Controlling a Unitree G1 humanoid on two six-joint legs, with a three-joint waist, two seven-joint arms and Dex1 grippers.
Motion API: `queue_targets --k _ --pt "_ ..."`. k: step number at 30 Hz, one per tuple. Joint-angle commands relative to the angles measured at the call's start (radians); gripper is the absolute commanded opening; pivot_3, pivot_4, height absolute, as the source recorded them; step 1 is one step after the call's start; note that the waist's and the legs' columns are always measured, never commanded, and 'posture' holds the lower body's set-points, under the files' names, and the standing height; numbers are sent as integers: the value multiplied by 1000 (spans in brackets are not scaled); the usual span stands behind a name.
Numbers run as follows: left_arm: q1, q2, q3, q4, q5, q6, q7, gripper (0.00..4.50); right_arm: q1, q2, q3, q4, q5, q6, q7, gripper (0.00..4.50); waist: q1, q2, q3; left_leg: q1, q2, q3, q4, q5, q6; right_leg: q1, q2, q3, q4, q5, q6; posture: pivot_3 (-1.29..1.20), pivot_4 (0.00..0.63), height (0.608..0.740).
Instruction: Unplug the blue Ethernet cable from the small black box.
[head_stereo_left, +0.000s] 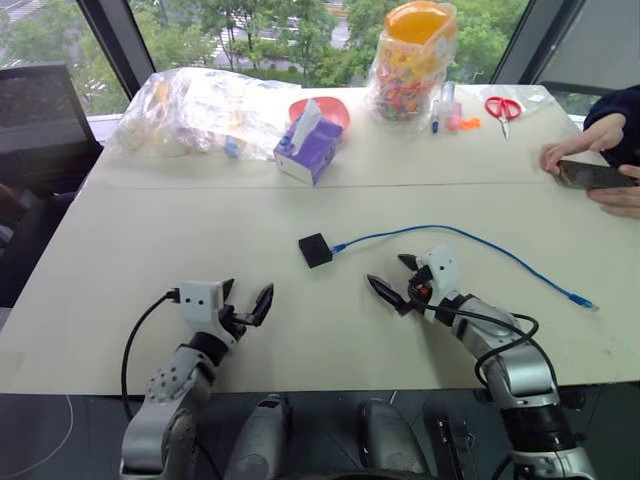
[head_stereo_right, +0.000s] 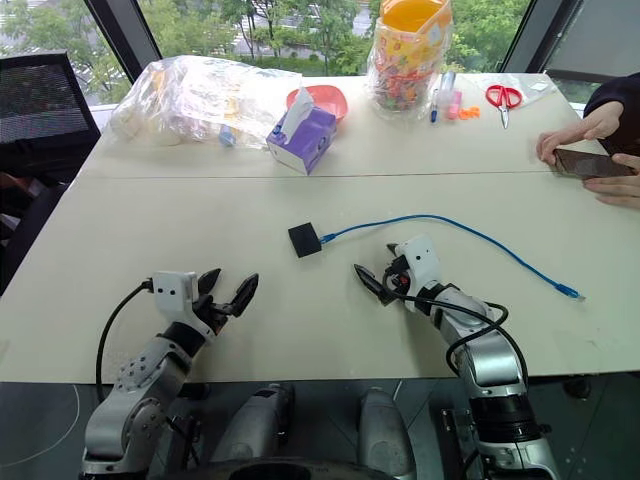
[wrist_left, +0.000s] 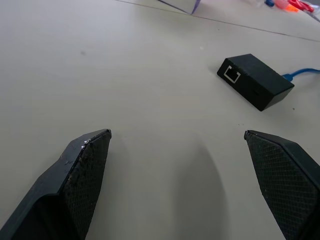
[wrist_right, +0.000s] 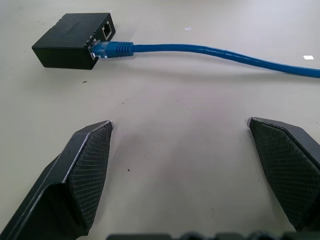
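On the table (head_stereo_left: 120, 260), mid-way across, the small black box (head_stereo_left: 315, 249) lies flat with the blue cable (head_stereo_left: 470, 240) plugged into its side — the cord trails off to the right. Left gripper (head_stereo_left: 248, 305) and right gripper (head_stereo_left: 397, 279) both gape wide, holding nothing, near the box.

A purple tissue box (head_stereo_left: 312, 148), red scissors (head_stereo_left: 503, 108) and a candy jar (head_stereo_left: 412, 62) sit along the table's (head_stereo_left: 180, 240) far edge

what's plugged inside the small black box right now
The blue Ethernet cable has its plug seated in one port of the small black box. An empty port sits beside it. The plug's tip is hidden inside.
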Motion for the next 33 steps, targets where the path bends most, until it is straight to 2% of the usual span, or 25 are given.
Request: queue_targets --k 1,11,16,21,25,29,33 --pt "-11 20 17 37 1 4 -17 4465 28 -32 -4 -66 17 25 25 4500 0 0 0 0 0 0 0 0 0 1 0 0 0 0 0 0 150 726" --pt "-69 58 -4 42 -71 67 -101 4465 -6 -177 -22 -189 148 184 186 4500 0 0 1 0 0 0 0 2 3 3 0 0 2 0 0 0 150 726" --pt "-92 75 11 48 -78 82 -119 4465 -106 -283 -14 -195 211 286 283 4500 1 1 2 0 0 0 1 2 3 3 0 0 2 0 0 0 150 726" --pt "-115 92 17 77 -92 96 -152 4465 -231 -395 63 -155 176 316 379 4500 1 1 3 -1 0 1 1 2 3 3 0 0 2 0 0 0 150 726" --pt "-145 134 21 66 -123 150 -188 4465 -473 -425 187 -18 97 247 508 4500 -5 2 3 0 0 1 1 2 3 3 0 0 2 0 0 0 150 726" --pt "-173 140 33 66 -105 145 -173 4465 -695 -400 378 257 -140 -48 617 4500 -6 2 5 0 0 1 1 2 3 2 1 0 3 0 0 0 150 726" --pt "-148 111 20 39 -80 117 -143 4465 -912 -276 534 623 -332 -357 694 4500 -7 2 6 -1 0 2 -1 2 3 1 1 1 3 0 3 0 150 726"
